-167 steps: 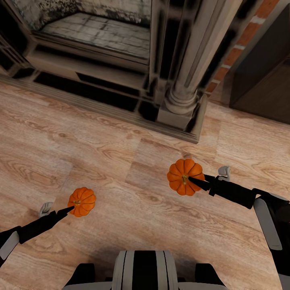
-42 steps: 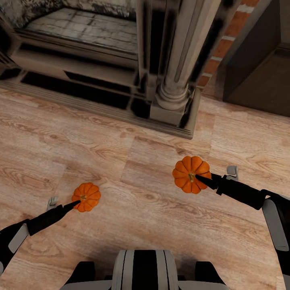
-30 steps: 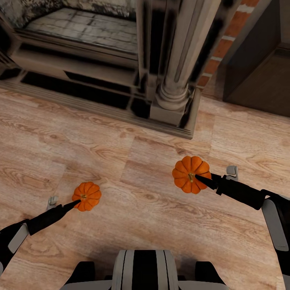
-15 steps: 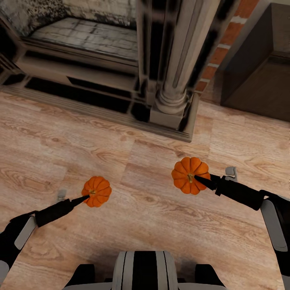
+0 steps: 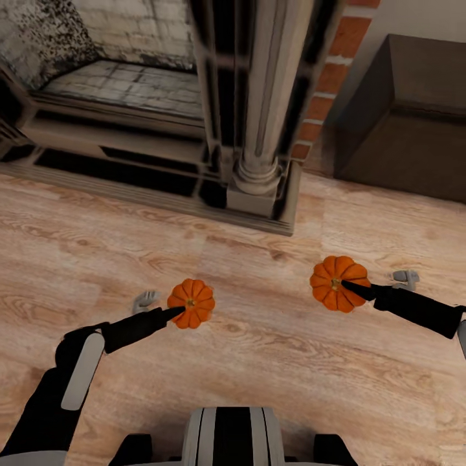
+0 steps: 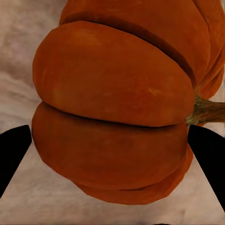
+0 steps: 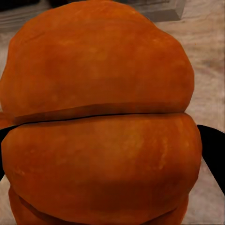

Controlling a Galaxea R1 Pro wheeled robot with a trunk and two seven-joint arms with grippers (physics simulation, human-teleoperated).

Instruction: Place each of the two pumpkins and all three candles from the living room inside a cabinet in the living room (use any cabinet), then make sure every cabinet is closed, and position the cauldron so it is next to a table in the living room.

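Okay, I've got one small ribbed bright-orange pumpkin in my left gripper, black fingers clamped on it. In the left wrist cam the orange pumpkin body sits btwn both dark fingertips, stem sticking out to one side. It hangs over the pale wood-grain plank floor, a bit left of centre, in front of the robot's grey-and-black trunk.

My right gripper is shut on the second ribbed orange pumpkin, finger tip lying across its top by the stem. Right wrist cam: that pumpkin up close, a dark finger showing at the edge.

The 2 pumpkins are well apart, roughly level w/ each other. Ahead: grey stone column on its plinth at the fireplace, w/ red brick beside it. At upper right stands a dark-brown wooden cabinet, fronts closed as far as I can see.
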